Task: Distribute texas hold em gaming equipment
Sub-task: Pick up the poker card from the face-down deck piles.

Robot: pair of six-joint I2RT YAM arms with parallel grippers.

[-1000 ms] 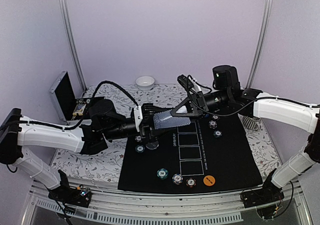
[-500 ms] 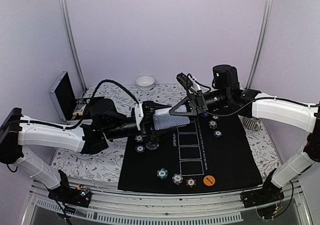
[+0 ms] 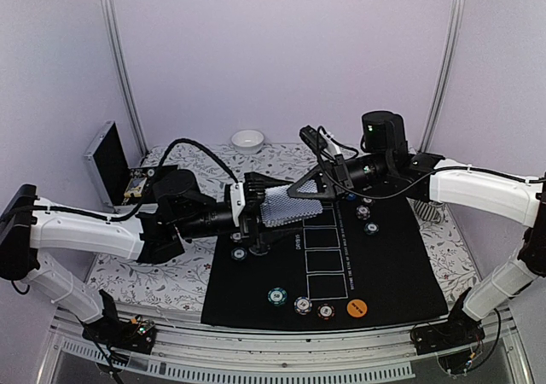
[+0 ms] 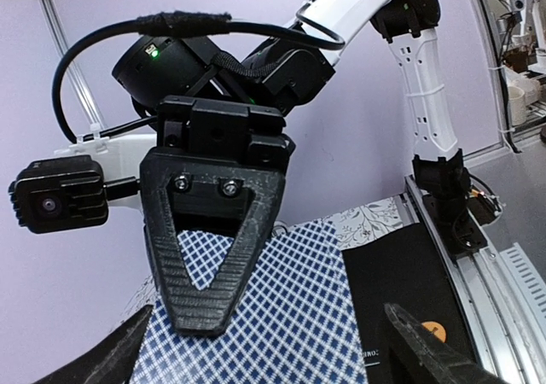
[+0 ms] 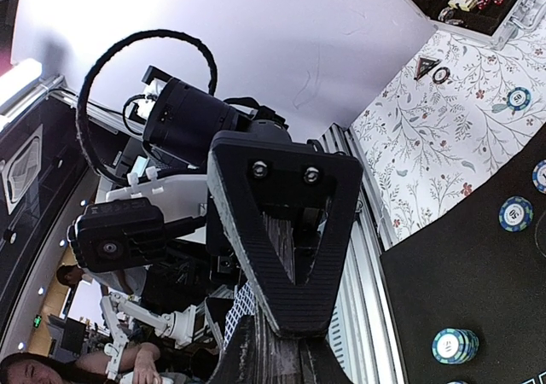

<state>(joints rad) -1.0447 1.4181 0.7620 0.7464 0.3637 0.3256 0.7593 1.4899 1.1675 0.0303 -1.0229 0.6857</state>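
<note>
Right pincer is clenched on the playing cards. One ribbed black finger lies flat on the chequered grey-blue back, and its own wrist view shows only a sliver of the deck beside the fingers. Facing it, the left pincer stands released, its two fingers spread wide to either side of the deck; whether they touch the card edges cannot be told.

The deck is held up above the far left part of the black mat, which covers much of the flowered table.

An open silver case stands at the table's far left corner. The right wrist view shows small things in its dark lining, one pale and some red, too small to name. A white bowl sits at the far edge behind both pincers; what it holds cannot be seen.

An orange button disc lies near the mat's front edge, with three poker chips in a row to its left, all well apart from both pincers. More chips lie on the mat beneath the left pincer and beside the right arm.
</note>
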